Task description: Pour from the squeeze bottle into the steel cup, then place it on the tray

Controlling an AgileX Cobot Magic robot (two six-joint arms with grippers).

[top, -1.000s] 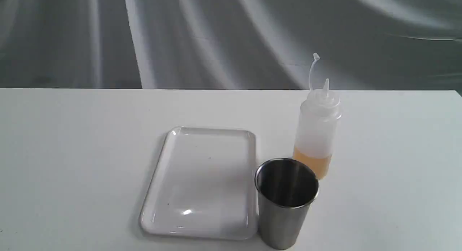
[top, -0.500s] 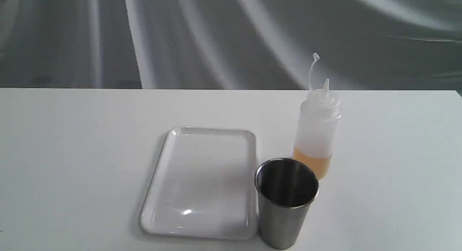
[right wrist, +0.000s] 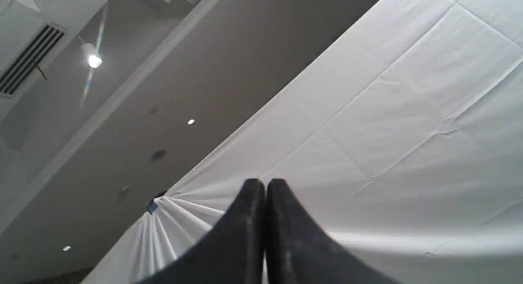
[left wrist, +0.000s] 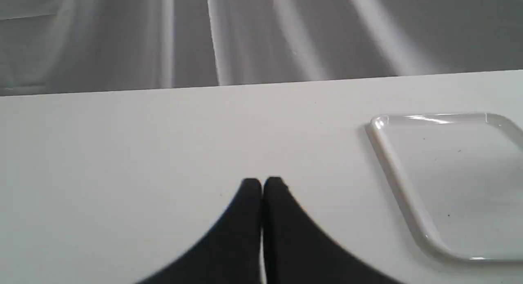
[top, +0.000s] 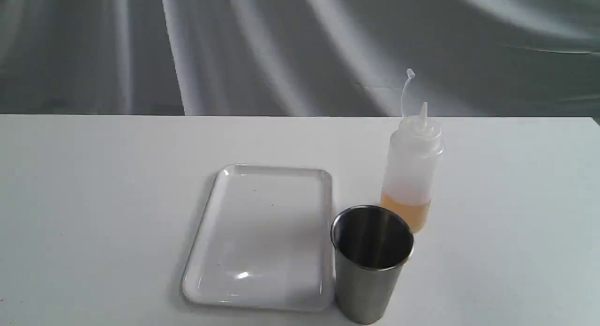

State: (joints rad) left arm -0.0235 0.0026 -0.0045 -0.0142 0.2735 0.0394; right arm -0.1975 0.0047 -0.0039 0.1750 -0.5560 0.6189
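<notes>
Left wrist view: end effector (left wrist: 262, 181) closed, empty

One squeeze bottle (top: 412, 171), one steel cup (top: 368, 281), one tray (top: 262, 223).

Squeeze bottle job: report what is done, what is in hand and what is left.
Done: nothing visible. The translucent whitish plastic squeeze bottle with amber liquid stands upright on the white table, ungripped, behind the brushed steel cup. In hand: nothing; the left gripper is shut and empty near the glossy white rectangular tray, the right gripper shut, empty, aimed away from the table. Left: grasping, pouring, setting it on the tray.
</notes>
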